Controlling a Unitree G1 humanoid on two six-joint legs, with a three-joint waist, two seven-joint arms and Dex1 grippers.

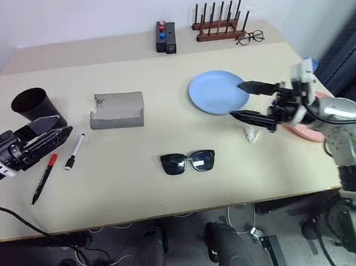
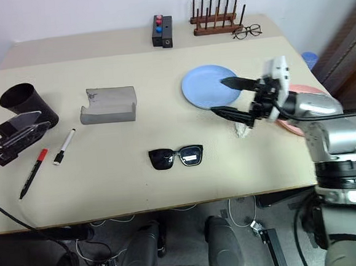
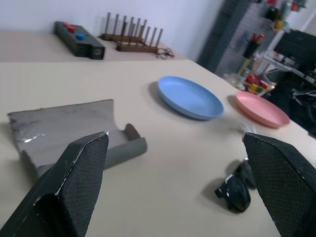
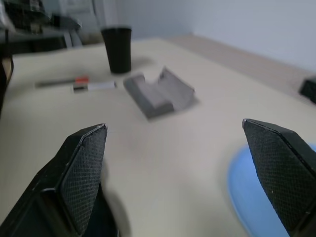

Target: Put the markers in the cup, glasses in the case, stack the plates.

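Observation:
The dark cup [image 1: 37, 106] stands at the table's left, and my open left gripper [image 1: 62, 125] hovers just in front of it. Two markers lie below that gripper: a white one [image 1: 74, 151] and a dark one with a red cap [image 1: 44, 178]. To their right, the grey case [image 1: 117, 110] lies open. Black sunglasses [image 1: 188, 162] rest in the middle front. My right gripper [image 1: 236, 100] is open and empty over the near edge of the blue plate [image 1: 218, 91]. The pink plate [image 1: 307, 132] lies further right, partly hidden behind that arm.
At the back stand a black box with red and blue buttons [image 1: 165, 36], a wooden peg rack [image 1: 219, 24] and wire-framed spectacles [image 1: 250, 37]. A small white crumpled scrap [image 1: 252, 133] lies under my right gripper. The pink plate sits near the table's right edge.

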